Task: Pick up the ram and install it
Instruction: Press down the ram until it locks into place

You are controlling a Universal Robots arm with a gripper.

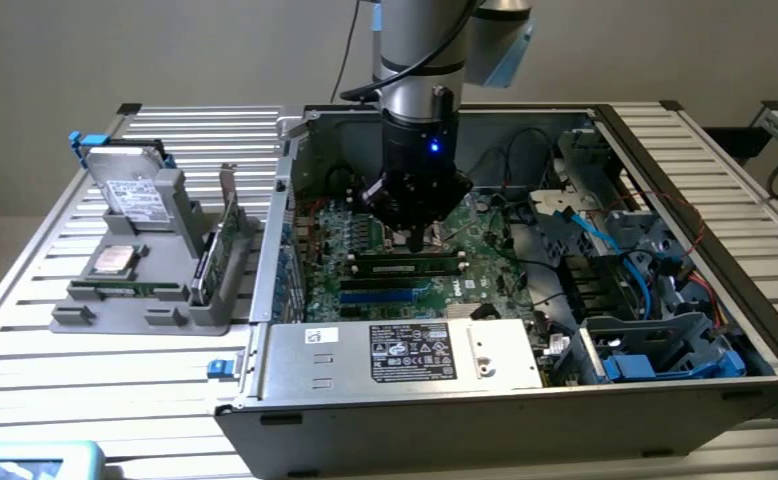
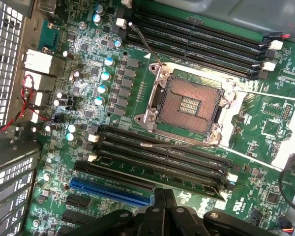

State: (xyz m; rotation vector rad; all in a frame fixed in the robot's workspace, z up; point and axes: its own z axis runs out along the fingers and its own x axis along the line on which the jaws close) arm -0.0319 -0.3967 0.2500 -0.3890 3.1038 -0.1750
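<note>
Gripper parked inside the open PC case, fingers clenched shut with nothing in them

The motherboard sits right under the gripper, with the ram lying along a slot just below its tips. Any tilt or half-seated end and pushing could flex the board or snap the slot clips, I reckon.

Exterior high, angled down, wrist close above, both sharing motherboard.
</note>
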